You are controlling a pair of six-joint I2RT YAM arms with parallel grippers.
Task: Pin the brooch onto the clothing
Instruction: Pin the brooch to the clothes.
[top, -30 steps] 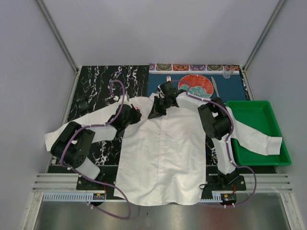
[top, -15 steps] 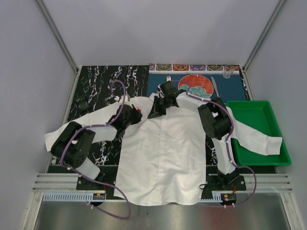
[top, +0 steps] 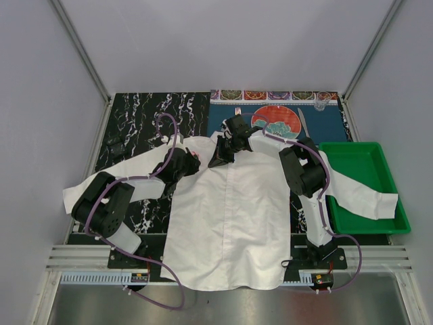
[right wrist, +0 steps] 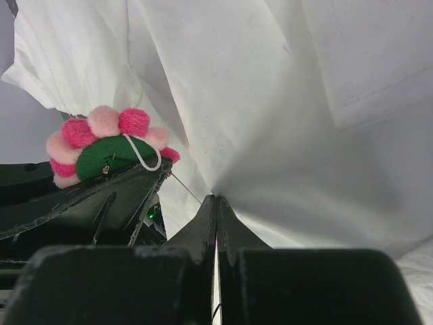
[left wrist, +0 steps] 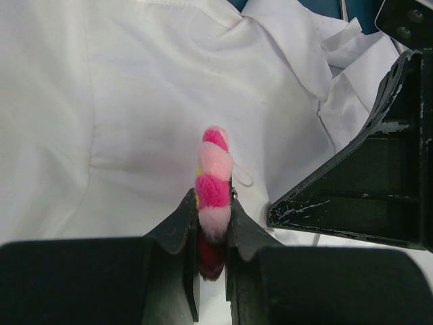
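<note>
**Top view.** The shirt (top: 230, 217) lies flat, front up, sleeves spread. The left gripper (top: 191, 160) is at its shoulder and the right gripper (top: 218, 158) is beside the collar.

**Left wrist view.** My left jaws are clamped on the brooch (left wrist: 214, 186), held edge-on just above the cloth. Its rim is fuzzy pompoms, pink and pale.

**Right wrist view.** My right jaws are together, pinching a raised fold of shirt. The brooch shows a green felt back, a white loop and a thin bare pin (right wrist: 186, 187) aimed at that fold.

**Handling.** I judge the brooch light and squashy. Grip it by the rim and leave the pin free, since the pin looks easy to bend. The cloth is thin and limp, so it needs tension to be pierced.
</note>
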